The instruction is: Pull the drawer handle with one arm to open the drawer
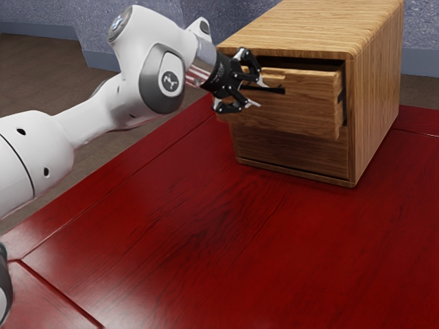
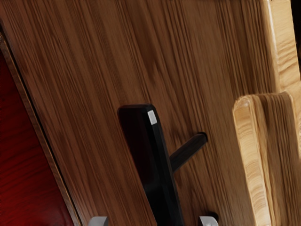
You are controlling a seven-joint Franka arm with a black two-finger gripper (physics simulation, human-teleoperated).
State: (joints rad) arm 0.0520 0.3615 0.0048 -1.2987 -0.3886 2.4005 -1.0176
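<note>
While the white arm (image 1: 82, 120) reaches in from the exterior view's left, its black gripper (image 1: 254, 90) sits against the front of the drawer (image 1: 302, 103); the drawer is the top one in a light oak cabinet (image 1: 309, 27), and it stands partly out of the carcass, its side panel showing at the exterior view's right and a dark gap above it. The drawer handle (image 1: 273, 89) is a thin black bar on that front; the fingers stand apart, one above and one below the bar, and they straddle it without clamping it. In the wrist view the handle (image 2: 153, 165) runs as a black bar over the grained wood, with a short post joining it to the panel; the pale metal fingertips (image 2: 98, 221) lie to either side of it, each with bare wood between tip and bar.

The cabinet stands on a table (image 1: 206, 240) of glossy dark red wood; faint seams divide the top into broad planks, and a soft sheen lies across the middle. A wedge of the same red surface (image 2: 19, 179) shows beside the cabinet's lower edge in the wrist view. Beyond the table lies a dull brown floor (image 1: 41, 65); a mottled blue-grey wall (image 1: 82, 14) with a darker skirting board (image 1: 34, 31) closes the room.
</note>
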